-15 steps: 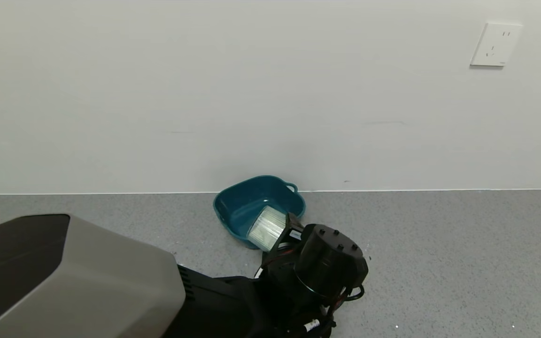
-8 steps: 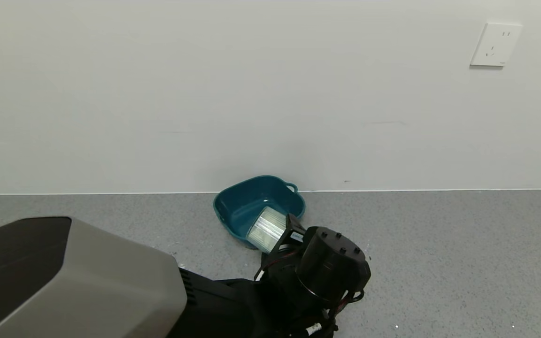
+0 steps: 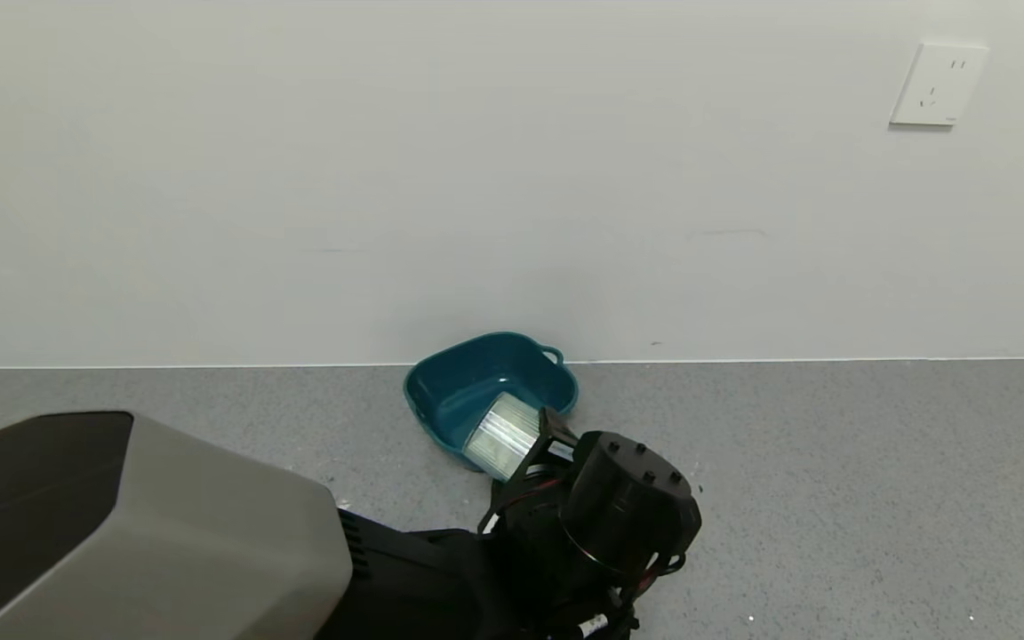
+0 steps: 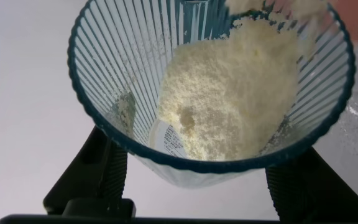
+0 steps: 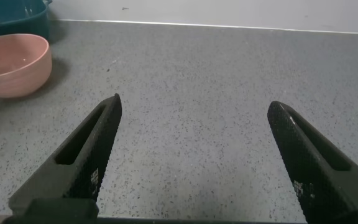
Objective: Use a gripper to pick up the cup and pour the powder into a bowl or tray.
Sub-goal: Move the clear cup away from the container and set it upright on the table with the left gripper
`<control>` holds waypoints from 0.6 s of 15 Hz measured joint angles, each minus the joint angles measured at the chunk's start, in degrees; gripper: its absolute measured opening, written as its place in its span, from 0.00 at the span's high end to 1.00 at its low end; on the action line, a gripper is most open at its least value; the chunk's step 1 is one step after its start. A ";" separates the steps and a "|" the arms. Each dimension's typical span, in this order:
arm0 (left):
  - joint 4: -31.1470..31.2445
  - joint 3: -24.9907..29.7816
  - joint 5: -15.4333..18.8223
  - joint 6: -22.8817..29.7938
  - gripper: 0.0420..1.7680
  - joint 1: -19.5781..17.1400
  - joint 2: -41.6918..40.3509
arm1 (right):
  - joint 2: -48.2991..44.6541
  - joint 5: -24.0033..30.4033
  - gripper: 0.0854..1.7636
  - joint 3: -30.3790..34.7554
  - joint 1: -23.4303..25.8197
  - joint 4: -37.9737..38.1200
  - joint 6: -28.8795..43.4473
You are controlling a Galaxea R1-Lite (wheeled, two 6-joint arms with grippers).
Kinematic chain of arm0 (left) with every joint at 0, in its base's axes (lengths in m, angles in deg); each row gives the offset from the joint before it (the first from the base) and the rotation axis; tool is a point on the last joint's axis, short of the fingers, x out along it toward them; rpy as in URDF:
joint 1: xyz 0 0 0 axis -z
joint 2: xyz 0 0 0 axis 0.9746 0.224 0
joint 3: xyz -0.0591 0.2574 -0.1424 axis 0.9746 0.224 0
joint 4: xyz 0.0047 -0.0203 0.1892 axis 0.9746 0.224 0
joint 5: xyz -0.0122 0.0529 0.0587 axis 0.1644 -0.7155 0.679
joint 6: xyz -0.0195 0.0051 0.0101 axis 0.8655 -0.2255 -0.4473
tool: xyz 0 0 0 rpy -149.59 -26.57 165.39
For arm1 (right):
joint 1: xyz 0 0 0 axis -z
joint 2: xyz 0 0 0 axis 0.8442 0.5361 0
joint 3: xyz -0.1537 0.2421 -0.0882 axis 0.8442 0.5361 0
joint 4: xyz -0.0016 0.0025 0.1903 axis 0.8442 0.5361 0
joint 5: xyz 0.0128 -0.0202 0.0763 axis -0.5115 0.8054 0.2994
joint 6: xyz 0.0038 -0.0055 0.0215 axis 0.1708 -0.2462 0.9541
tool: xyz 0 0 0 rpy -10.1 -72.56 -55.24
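We are tilting the cup, clamped in the left gripper, beside the tray; powder is sliding rimward. Next: steeper tilt over the bowl. Right gripper is idling agape.

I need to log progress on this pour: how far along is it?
Done: the left end effector has the cup picked up and tilted. In hand: the powder has slid toward the rim but mostly sits inside. Left: emptying it into the pink bowl, which holds no visible heap. The right end effector is open over bare counter.
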 joint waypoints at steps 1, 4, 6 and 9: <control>-0.05 0.04 -0.06 -0.16 0.29 0.00 -0.01 | 0.00 0.00 0.03 0.00 0.00 0.00 -0.02; -0.22 0.06 -0.09 -0.22 0.29 0.07 -0.09 | 0.00 0.00 0.03 0.00 0.00 0.00 0.00; -0.22 0.09 -0.09 -0.22 0.29 0.07 -0.11 | 0.00 0.00 0.03 0.00 0.00 0.00 0.00; -0.20 0.09 -0.09 -0.27 0.29 0.10 -0.11 | 0.00 0.00 0.03 0.00 0.00 0.00 0.00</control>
